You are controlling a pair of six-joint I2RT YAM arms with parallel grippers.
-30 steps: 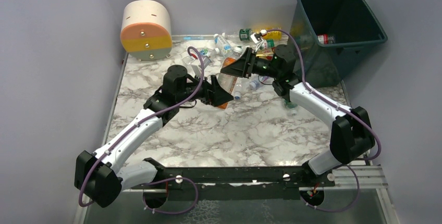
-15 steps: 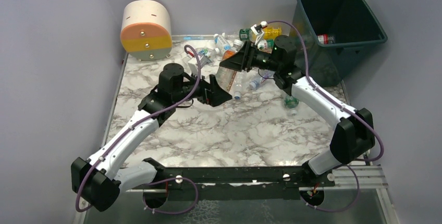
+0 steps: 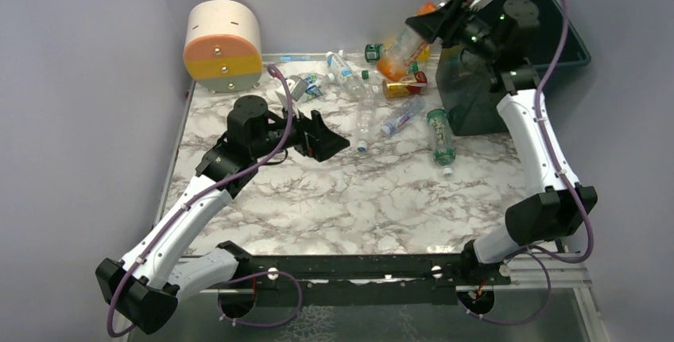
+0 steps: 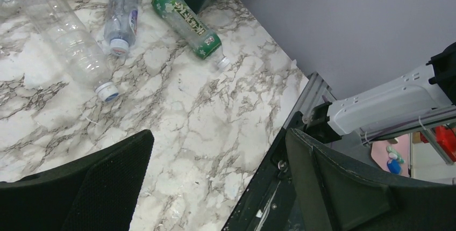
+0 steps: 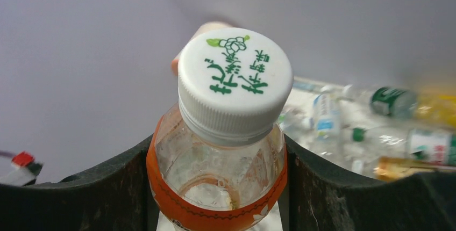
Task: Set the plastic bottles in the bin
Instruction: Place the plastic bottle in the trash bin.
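bench [image 3: 381, 191] under both arms. bin [image 3: 474, 107] just behind right end effector [image 3: 419, 30], clenched on orange-label bottle [image 3: 399, 52] in air, white cap [image 5: 235, 83] twd wrist cam. left end effector [image 3: 327, 141] spread wide, empty; loose bottles [image 3: 440, 139] lie ahead of it.

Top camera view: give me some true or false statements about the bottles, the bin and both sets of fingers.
1. The right fingers grip an orange-labelled bottle. True.
2. The left fingers hold a bottle. False: they stand open and empty.
3. The green-labelled bottle lies inside the bin. False: it lies on the marble table beside the bin.
4. The held bottle has a white cap. True.
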